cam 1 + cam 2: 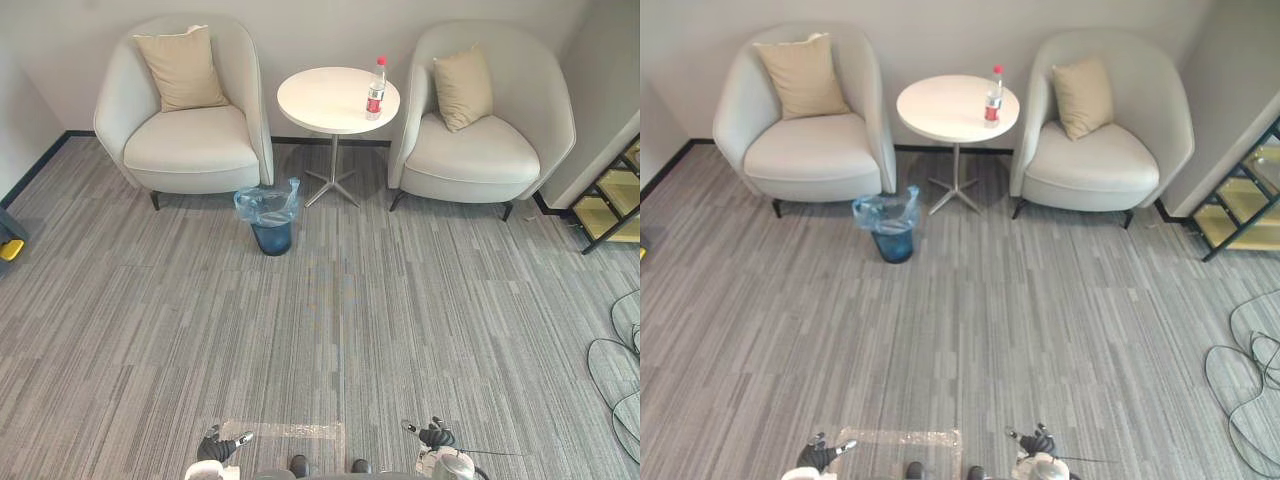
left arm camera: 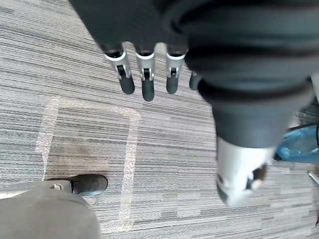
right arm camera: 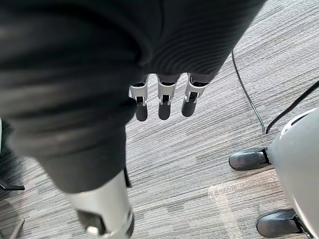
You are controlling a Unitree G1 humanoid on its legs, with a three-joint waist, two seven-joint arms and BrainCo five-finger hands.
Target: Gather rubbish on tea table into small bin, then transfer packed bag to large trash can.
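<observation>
A plastic bottle [image 1: 376,88] with a red label and cap stands upright on the right side of the round white tea table [image 1: 325,100], between two armchairs. The small dark bin [image 1: 271,220], lined with a blue bag, sits on the carpet in front of the table, to its left. My left hand [image 1: 216,446] and right hand [image 1: 435,436] hang low at the near edge, far from the table. In the wrist views the left hand's fingers [image 2: 145,79] and the right hand's fingers [image 3: 163,102] are straight over bare carpet, holding nothing.
A grey armchair [image 1: 190,110] with a tan cushion stands left of the table, another [image 1: 485,115] right of it. A black-and-yellow shelf [image 1: 615,200] sits at the far right. A taped rectangle [image 1: 285,440] marks the carpet by my feet. Grey carpet stretches between me and the table.
</observation>
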